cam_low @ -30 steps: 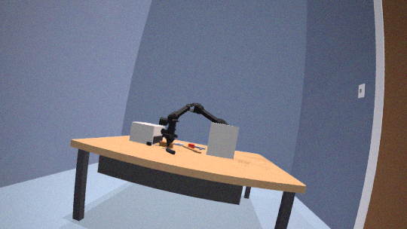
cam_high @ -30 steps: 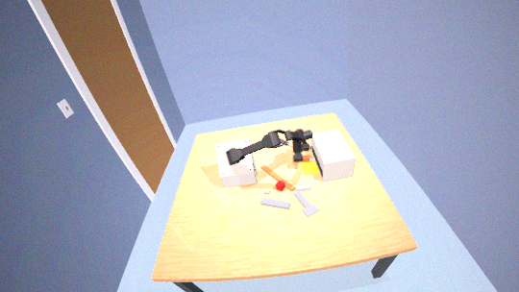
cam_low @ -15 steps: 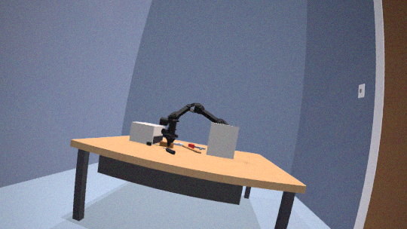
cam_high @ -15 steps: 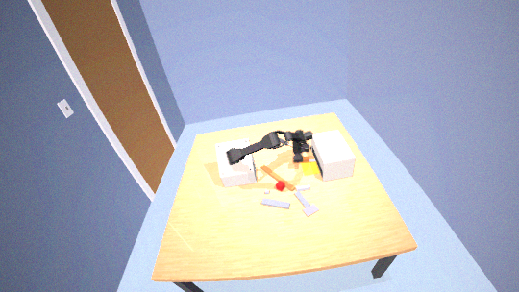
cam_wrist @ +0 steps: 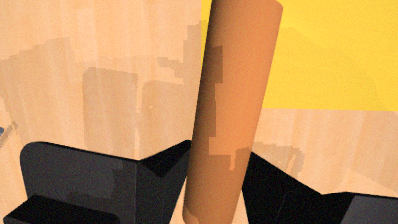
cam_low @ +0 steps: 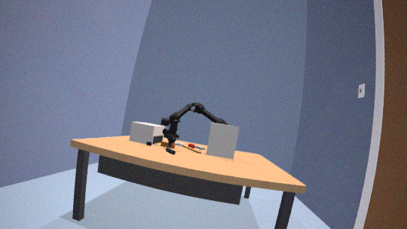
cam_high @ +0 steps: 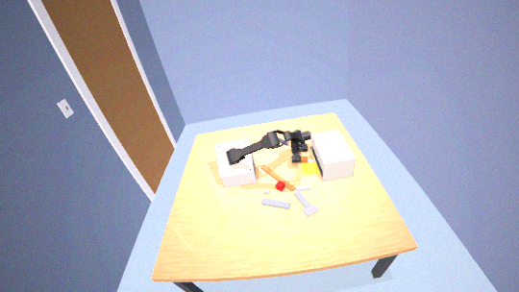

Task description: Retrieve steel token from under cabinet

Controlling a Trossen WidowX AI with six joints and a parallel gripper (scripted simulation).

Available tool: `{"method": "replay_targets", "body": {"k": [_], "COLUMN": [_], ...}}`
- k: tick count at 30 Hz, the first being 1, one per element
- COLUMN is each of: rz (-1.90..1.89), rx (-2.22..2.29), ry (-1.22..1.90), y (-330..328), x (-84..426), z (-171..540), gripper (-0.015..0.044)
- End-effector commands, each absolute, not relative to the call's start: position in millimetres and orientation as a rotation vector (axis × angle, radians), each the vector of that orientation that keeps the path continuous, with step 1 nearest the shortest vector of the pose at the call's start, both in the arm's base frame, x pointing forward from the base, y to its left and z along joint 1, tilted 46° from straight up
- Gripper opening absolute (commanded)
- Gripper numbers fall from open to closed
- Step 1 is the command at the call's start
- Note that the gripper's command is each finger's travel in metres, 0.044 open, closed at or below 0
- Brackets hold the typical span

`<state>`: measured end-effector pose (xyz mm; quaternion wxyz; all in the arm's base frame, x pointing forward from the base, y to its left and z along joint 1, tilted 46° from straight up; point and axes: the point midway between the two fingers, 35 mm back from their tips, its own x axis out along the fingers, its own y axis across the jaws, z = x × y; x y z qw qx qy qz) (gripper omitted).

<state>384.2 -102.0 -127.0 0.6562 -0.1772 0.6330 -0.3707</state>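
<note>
My gripper (cam_high: pixel 298 160) (cam_low: pixel 172 144) (cam_wrist: pixel 216 151) is shut on an orange-brown cylindrical rod (cam_wrist: pixel 235 75) (cam_high: pixel 305 159), low over the table just in front of the cabinet. The rod runs forward between the black fingers; its far end is cut off in the wrist view. The cabinet (cam_high: pixel 336 156) (cam_low: pixel 142 132) is a white box with a dark opening low on the side facing the gripper. The yellow marked area (cam_high: pixel 310 169) (cam_wrist: pixel 340 60) lies in front of it, partly behind the rod in the wrist view. I cannot make out the steel token in any view.
A white box (cam_high: pixel 237 175) (cam_low: pixel 222 141) stands by the arm's base. Between the boxes lie a long brown stick (cam_high: pixel 270 172) and a red block (cam_high: pixel 281 185). Nearer the front edge lie a grey bar (cam_high: pixel 276 204) and a wide-ended tool (cam_high: pixel 310 210). A dark object (cam_low: pixel 170 151) lies near the gripper.
</note>
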Motion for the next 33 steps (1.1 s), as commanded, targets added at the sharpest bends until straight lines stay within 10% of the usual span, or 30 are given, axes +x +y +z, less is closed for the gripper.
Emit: {"method": "replay_targets", "body": {"k": [1, 33], "rz": [-0.845, -0.845], "rx": [-0.404, -0.404], "ry": [1.434, 1.436], "y": [-101, -93], "x": [378, 346], "z": [-128, -134], "gripper": [0.0, 0.0]}}
